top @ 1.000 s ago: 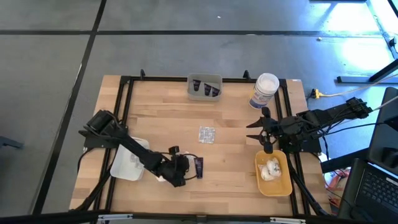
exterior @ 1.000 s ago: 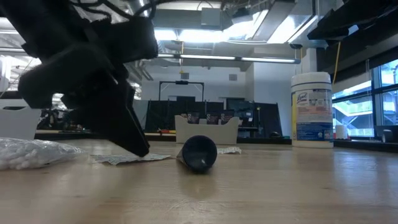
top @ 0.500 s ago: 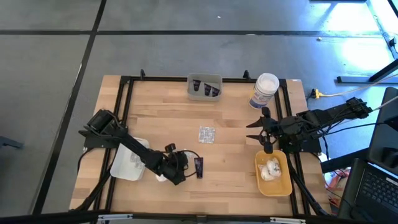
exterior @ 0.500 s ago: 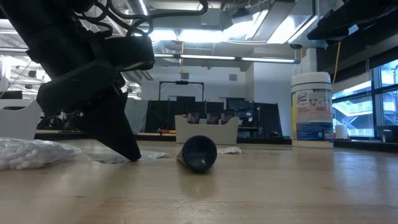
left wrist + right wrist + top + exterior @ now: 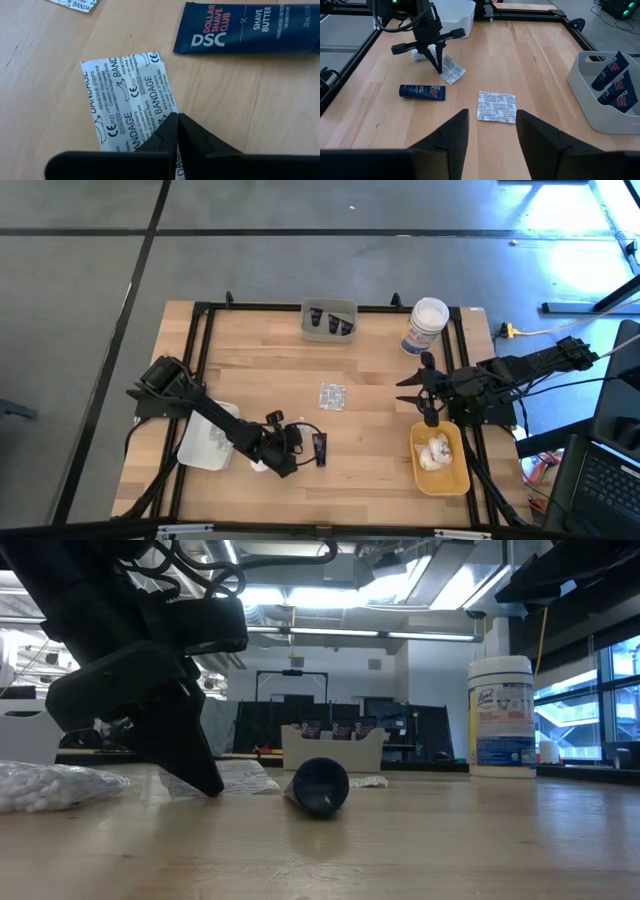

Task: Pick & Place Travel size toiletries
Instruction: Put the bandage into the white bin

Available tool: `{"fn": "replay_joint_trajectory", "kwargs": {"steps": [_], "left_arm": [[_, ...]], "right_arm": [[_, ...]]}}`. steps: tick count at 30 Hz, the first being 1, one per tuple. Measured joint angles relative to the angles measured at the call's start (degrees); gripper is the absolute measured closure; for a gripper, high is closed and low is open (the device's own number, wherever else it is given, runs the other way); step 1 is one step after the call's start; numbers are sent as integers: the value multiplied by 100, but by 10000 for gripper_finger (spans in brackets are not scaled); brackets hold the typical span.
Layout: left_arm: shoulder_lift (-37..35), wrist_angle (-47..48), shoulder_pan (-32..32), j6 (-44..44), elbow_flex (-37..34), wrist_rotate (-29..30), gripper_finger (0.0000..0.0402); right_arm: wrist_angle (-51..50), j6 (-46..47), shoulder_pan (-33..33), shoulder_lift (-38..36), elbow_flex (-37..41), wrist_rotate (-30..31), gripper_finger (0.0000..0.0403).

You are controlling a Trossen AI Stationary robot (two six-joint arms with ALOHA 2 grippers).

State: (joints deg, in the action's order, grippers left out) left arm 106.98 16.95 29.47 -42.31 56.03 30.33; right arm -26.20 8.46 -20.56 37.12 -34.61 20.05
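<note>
My left gripper (image 5: 290,445) stands near the table's front, left of centre, and is shut on a white bandage packet (image 5: 127,95). A dark blue tube (image 5: 319,448) lies flat on the wood just to the right of it. A second, square bandage packet (image 5: 333,396) lies flat at the table's middle. My right gripper (image 5: 402,390) hangs open above the right side, holding nothing, by the yellow tray (image 5: 455,480) that holds a white puffy bundle (image 5: 435,450). My left gripper pinches the bandage packet between its two fingertips (image 5: 170,131), at the packet's edge (image 5: 150,112). The fingers slant down from above, from the table's left. One side of the packet (image 5: 454,70) is tilted up by the fingers; the rest lies on the wood.
A grey tray (image 5: 329,308) with dark tubes stands at the far edge, a tall white jar (image 5: 425,326) to its right. A white tray (image 5: 195,450) sits at the left under my left arm. A clear bag of swabs (image 5: 50,786) lies nearby. Bare wood surrounds the centre packet.
My left gripper has tipped a little steeper and taken hold of the bandage packet. The packet lay flat on the wood; now its side by the fingers stands tilted up while the rest stays on the table. The tube has not moved.
</note>
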Motion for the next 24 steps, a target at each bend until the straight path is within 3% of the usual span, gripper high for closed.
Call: {"fn": "replay_joint_trajectory", "kwargs": {"steps": [24], "left_arm": [[0,11,70,-5,-4,-7,399]], "right_arm": [[37,-1,-1,9,0,-1,276]]}}
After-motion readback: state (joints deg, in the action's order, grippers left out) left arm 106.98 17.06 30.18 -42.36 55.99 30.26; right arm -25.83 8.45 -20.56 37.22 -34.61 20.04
